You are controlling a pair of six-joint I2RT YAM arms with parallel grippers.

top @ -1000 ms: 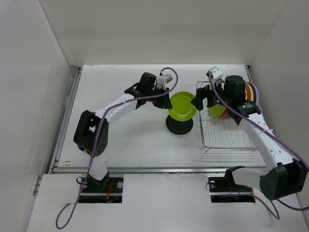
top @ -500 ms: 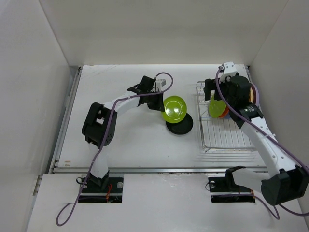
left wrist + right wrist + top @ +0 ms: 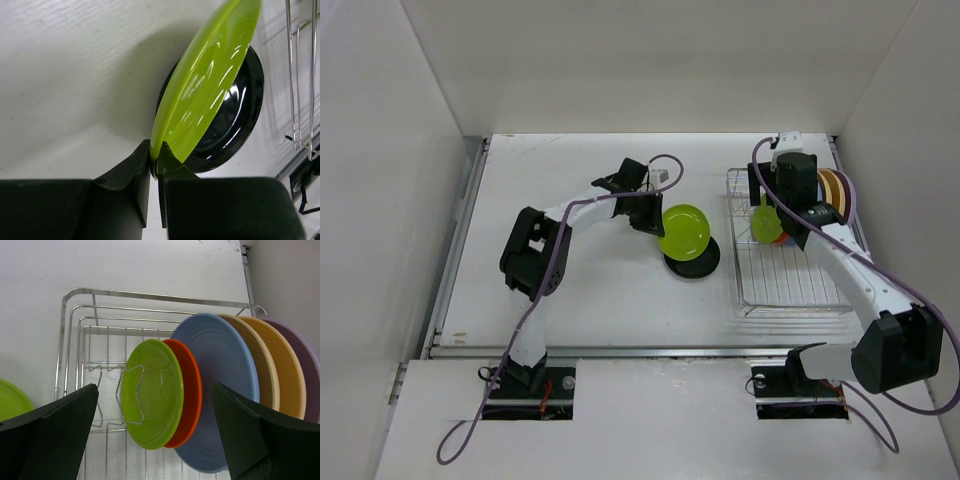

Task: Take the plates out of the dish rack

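My left gripper (image 3: 654, 222) (image 3: 155, 167) is shut on the rim of a lime green plate (image 3: 684, 231) (image 3: 205, 85) and holds it tilted over a black plate (image 3: 696, 262) (image 3: 235, 125) that lies flat on the table. My right gripper (image 3: 767, 190) is open and empty above the dish rack (image 3: 788, 285) (image 3: 75, 330). Standing on edge in the rack are a small lime green plate (image 3: 152, 392), an orange plate (image 3: 189, 390), a light blue plate (image 3: 225, 375), a tan plate (image 3: 262, 365), a yellow-orange plate (image 3: 287, 372) and a lavender plate (image 3: 307, 365).
White walls enclose the table on the left, back and right. The rack stands close to the right wall. A gap runs along the table's left edge (image 3: 465, 220).
My left gripper has lowered the lime green plate toward the black plate. My right gripper has swung back over the rack and now sits above the standing plates.
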